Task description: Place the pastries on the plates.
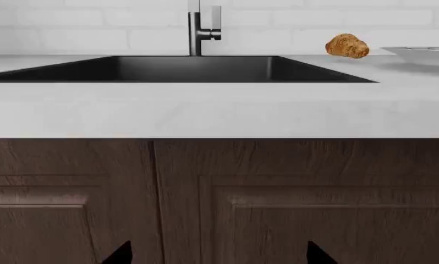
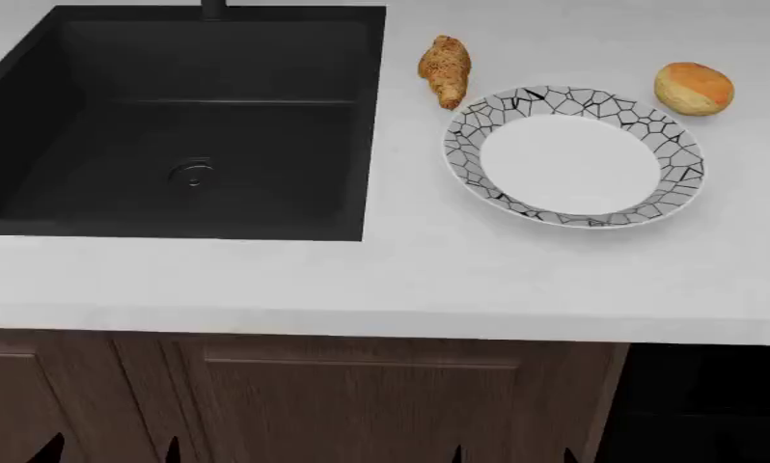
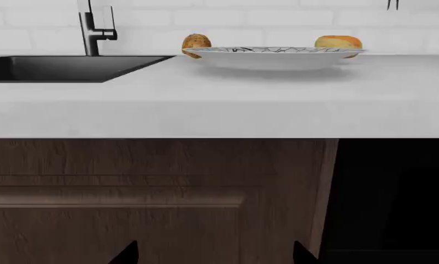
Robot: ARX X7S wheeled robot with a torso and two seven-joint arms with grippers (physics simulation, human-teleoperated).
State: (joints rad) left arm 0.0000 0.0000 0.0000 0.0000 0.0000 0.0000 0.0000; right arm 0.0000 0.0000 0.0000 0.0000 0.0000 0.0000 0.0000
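Two pastries unplaced: croissant between sink and plate, bun just beyond the plate's far rim. Left gripper and right gripper low by the cabinet, tips apart, empty. I'm at the start; next I raise an arm over the counter.

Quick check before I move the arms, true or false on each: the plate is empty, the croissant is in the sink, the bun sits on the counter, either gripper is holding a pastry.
1. The plate is empty. True.
2. The croissant lies in the sink. False: it lies on the counter, between sink and plate.
3. The bun sits on the counter. True, beside the plate's far right rim.
4. A gripper holds a pastry. False: the left gripper and right gripper are low, facing the cabinet doors, both open.
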